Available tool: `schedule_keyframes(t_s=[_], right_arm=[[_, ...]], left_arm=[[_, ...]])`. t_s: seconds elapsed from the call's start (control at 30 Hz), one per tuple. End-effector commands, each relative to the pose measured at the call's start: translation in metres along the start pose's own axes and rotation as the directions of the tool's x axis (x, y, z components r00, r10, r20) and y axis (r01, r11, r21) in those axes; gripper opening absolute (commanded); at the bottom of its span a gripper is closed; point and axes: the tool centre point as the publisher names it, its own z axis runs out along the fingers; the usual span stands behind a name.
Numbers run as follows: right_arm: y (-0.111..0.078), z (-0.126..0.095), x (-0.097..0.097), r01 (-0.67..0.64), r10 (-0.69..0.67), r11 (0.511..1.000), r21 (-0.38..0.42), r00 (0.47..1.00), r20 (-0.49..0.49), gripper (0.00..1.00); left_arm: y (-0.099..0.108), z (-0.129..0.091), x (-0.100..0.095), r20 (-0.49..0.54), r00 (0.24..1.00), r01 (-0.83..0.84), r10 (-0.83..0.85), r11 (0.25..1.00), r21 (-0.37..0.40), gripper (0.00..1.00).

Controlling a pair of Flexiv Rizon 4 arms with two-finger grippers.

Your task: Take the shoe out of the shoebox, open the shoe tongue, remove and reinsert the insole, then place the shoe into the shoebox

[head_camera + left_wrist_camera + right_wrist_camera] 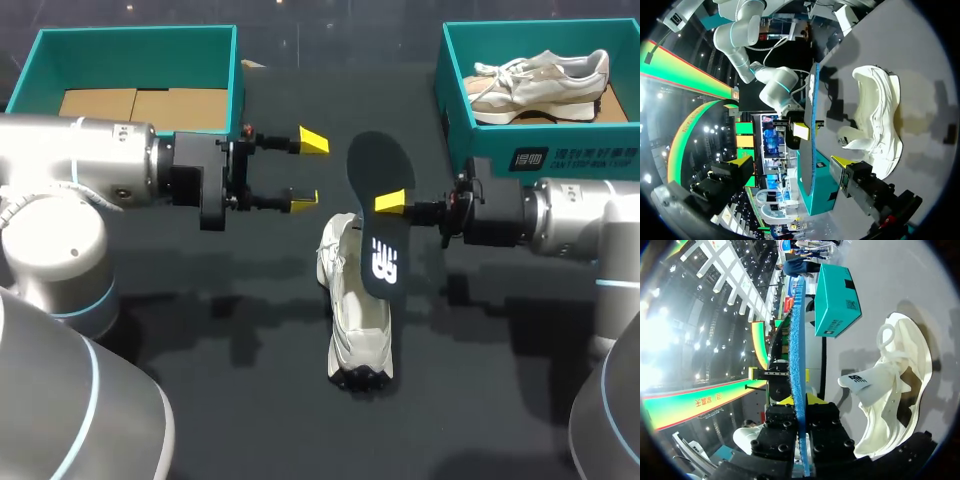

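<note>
A white shoe (357,312) lies on the dark table with its tongue pulled up, toe toward the far edge. Above its toe end my right gripper (392,203) is shut on the dark insole (378,180), holding it flat in the air. From the right wrist, the insole (797,345) shows edge-on between the fingers, and the shoe (900,390) lies beside it. My left gripper (308,170) stands open just left of the insole, nothing between its fingers. In the left wrist view the insole (813,135) is ahead of the open gripper (790,165), with the shoe (880,115) beyond.
A teal shoebox (238,75) at the back left holds only cardboard. Another teal shoebox (455,100) at the back right holds a beige shoe (540,85).
</note>
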Motion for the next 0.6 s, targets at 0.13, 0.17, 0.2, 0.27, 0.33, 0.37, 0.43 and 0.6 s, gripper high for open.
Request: schedule_keyframes(t_s=[0.13,0.17,0.2,0.27,0.33,0.37,0.43,0.6], right_arm=[[-0.005,0.001,0.003,0.000,0.001,1.000,-0.011,1.000,0.007,0.00],[-0.005,0.001,0.003,0.000,0.001,1.000,-0.011,1.000,0.007,0.00],[-0.005,0.001,0.003,0.000,0.001,1.000,-0.011,1.000,0.007,0.00],[-0.004,0.002,0.004,-0.002,0.002,1.000,-0.012,1.000,0.007,0.00],[-0.004,0.004,0.006,-0.002,0.002,1.000,-0.013,1.000,0.005,0.00],[-0.004,0.004,0.007,-0.003,0.003,1.000,-0.014,1.000,0.004,0.00],[-0.004,0.006,0.008,-0.008,0.008,1.000,-0.017,1.000,0.001,0.00],[-0.003,0.010,0.011,-0.020,0.019,1.000,-0.024,0.999,-0.027,0.00]], left_arm=[[-0.001,0.022,0.008,-0.008,1.000,-0.020,0.020,1.000,-0.017,0.93],[0.000,0.024,0.010,-0.008,1.000,-0.021,0.020,1.000,-0.017,0.91],[0.002,0.026,0.011,-0.002,1.000,-0.023,0.023,1.000,-0.021,0.84],[0.006,0.032,0.015,0.004,1.000,-0.019,0.019,0.999,-0.029,0.66],[0.009,0.035,0.017,0.009,1.000,-0.016,0.016,0.999,-0.034,0.54],[0.010,0.037,0.018,0.007,1.000,-0.014,0.014,0.999,-0.037,0.51],[0.011,0.040,0.018,0.009,1.000,-0.016,0.017,0.999,-0.039,0.50],[0.013,0.050,0.019,0.007,1.000,-0.026,0.026,0.998,-0.051,0.52]])
